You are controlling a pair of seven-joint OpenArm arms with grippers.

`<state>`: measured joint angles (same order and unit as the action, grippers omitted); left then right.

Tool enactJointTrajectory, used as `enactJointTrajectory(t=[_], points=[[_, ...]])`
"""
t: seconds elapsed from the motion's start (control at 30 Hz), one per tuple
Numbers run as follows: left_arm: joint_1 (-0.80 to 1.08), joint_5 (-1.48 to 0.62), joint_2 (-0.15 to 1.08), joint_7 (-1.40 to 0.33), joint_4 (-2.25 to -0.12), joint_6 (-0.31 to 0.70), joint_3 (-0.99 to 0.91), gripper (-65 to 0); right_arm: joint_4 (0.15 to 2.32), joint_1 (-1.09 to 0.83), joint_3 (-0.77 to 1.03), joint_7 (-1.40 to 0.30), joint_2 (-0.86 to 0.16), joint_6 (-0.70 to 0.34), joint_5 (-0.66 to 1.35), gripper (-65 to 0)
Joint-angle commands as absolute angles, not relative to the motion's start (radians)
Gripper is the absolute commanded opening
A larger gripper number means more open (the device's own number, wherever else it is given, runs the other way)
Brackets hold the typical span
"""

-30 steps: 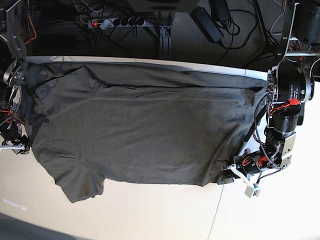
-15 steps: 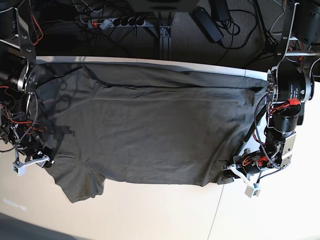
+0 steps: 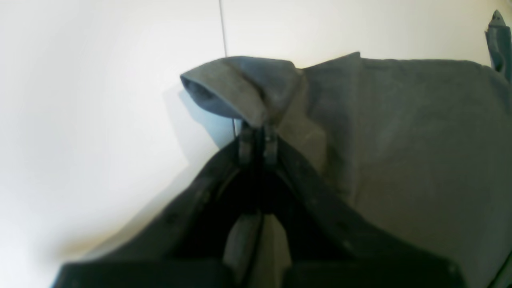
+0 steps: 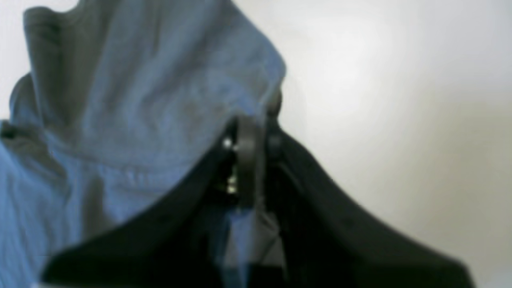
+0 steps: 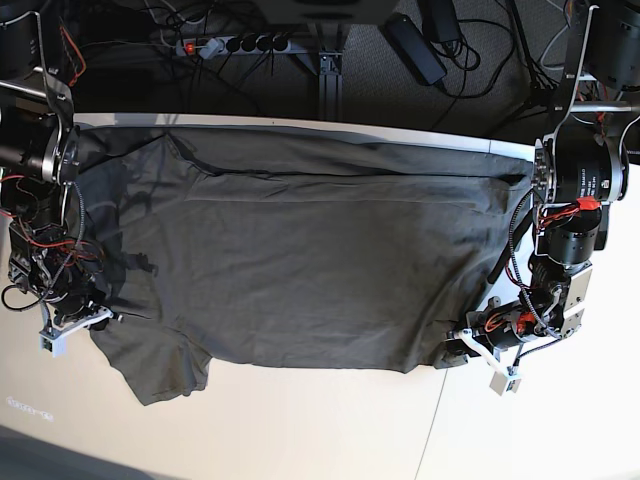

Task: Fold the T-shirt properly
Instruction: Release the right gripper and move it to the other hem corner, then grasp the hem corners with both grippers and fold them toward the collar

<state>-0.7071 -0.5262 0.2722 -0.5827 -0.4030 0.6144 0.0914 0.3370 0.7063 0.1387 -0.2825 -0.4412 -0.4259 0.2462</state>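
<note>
the shirt (image 5: 300, 260) is lying spread across the table (image 5: 330, 430), filling the middle of the base frame, one sleeve hanging toward the lower left and its far edge running along the table's back rim.

the left gripper (image 3: 258, 140), low on the right side of the base frame, is pinching a hem corner: in its wrist view the fingers are pressed together with a rolled lip of fabric bunching just above the tips. the right gripper (image 4: 256, 132), at the lower left of the base frame, is sitting at the shirt's opposite edge near the sleeve; its wrist view is blurred, but the fingers look closed with cloth draping over and beside them, so it is likely clamped on the shirt.

holding both ends of the near edge like this probably serves to lift that edge and carry it over in one even fold.

no brand, label or writing is readable anywhere.
</note>
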Motion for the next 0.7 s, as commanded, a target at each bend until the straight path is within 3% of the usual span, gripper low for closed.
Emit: enactJointTrajectory(t=[0.0, 0.3, 0.67], points=[[-0.738, -0.529, 0.283, -0.583, -0.409, 0.619, 0.092, -65.0, 0.358, 0.717, 0.136, -0.314, -0.462, -0.501, 0.214, -65.0], [-0.778, -0.583, 0.308, -0.613, -0.42, 0.698, 0.092, -65.0, 0.518, 0.713, 0.136, -0.403, -0.492, -0.503, 0.241, -65.0], [-0.768, -0.917, 0.405, -0.918, -0.439, 0.698, 0.092, -65.0, 0.852, 0.475, 0.14, -0.438, -0.536, -0.503, 0.379, -65.0]])
